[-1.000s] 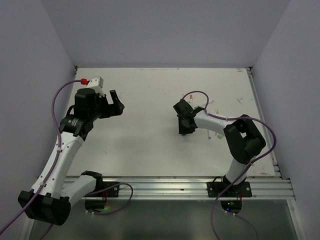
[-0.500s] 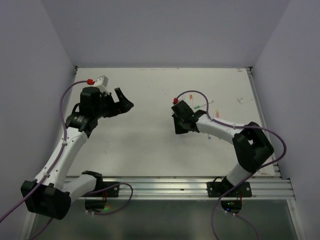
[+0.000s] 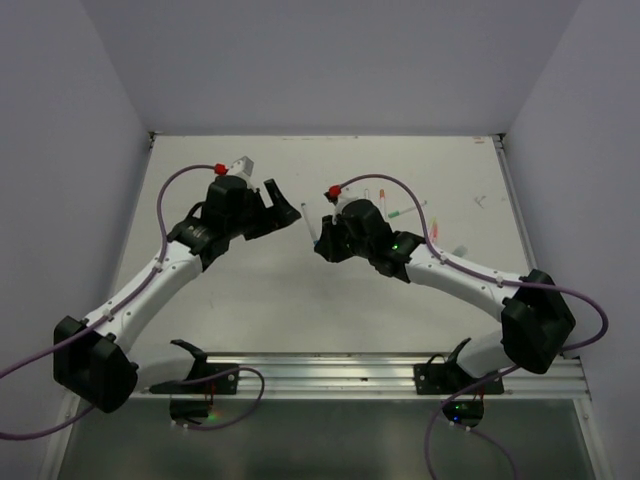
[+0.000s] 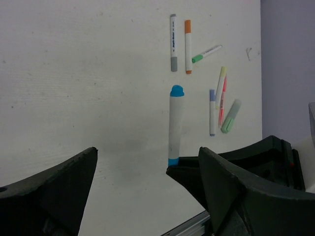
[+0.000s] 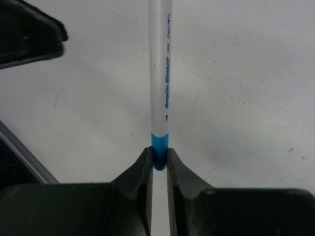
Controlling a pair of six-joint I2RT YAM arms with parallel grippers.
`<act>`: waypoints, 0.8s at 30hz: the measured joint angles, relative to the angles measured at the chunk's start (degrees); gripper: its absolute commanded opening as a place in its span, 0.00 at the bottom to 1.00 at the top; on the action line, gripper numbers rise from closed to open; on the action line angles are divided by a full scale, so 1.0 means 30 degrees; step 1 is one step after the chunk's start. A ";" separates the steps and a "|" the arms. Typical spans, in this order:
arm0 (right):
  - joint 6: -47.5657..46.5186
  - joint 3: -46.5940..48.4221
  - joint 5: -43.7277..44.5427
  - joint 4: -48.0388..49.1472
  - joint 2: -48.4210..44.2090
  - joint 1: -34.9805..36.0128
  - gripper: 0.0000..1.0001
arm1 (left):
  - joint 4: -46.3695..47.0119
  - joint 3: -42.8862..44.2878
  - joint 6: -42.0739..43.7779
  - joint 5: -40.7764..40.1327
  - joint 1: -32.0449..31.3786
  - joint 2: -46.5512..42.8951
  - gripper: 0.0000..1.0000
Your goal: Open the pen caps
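Observation:
My right gripper (image 5: 159, 155) is shut on the blue end of a white blue-tipped pen (image 5: 160, 73). It holds the pen off the table near the middle (image 3: 311, 228). The pen's other blue tip (image 4: 177, 91) points toward my left gripper (image 4: 147, 152), which is open and empty, with its jaws wide apart just short of the pen. In the top view the left gripper (image 3: 285, 203) sits just left of the right gripper (image 3: 322, 248). Other capped pens lie on the table at the right: grey (image 4: 173, 43), orange (image 4: 188, 46), green (image 4: 206, 53), purple (image 4: 212, 112), yellowish (image 4: 222, 81), mint (image 4: 231, 116).
The loose pens lie in a group on the white table (image 3: 250, 290) behind and to the right of the right arm (image 3: 381, 195). Purple cables loop over both arms. A metal rail (image 3: 360, 372) runs along the near edge. Walls close in the left, back and right.
The right gripper has carried the blue pen left toward the table's middle. The left arm has swung right, bringing its open jaws up to the pen.

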 measured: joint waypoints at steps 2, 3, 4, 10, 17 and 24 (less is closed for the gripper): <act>-0.0015 -0.0058 -0.0153 0.0488 0.0000 0.0379 0.00 | 0.0138 0.0182 -0.0350 -0.0379 -0.0430 0.0379 0.83; -0.0015 -0.0066 -0.0189 0.0670 0.0000 0.0546 0.00 | 0.0233 0.0284 -0.0532 -0.0576 -0.0627 0.0576 0.82; -0.0015 -0.0066 -0.0226 0.0816 0.0000 0.0685 0.00 | 0.0313 0.0350 -0.0619 -0.0801 -0.0816 0.0736 0.81; -0.0007 -0.0066 -0.0605 0.1596 0.0000 0.1005 0.00 | 0.0787 0.0393 -0.1086 -0.2120 -0.1566 0.1326 0.70; -0.0022 -0.0066 -0.0656 0.1821 0.0015 0.1005 0.00 | 0.1180 0.0444 -0.1042 -0.3082 -0.1923 0.1472 0.55; -0.0066 -0.0066 -0.0670 0.1821 0.0058 0.1005 0.00 | 0.1326 0.0678 -0.1027 -0.3249 -0.2004 0.1923 0.52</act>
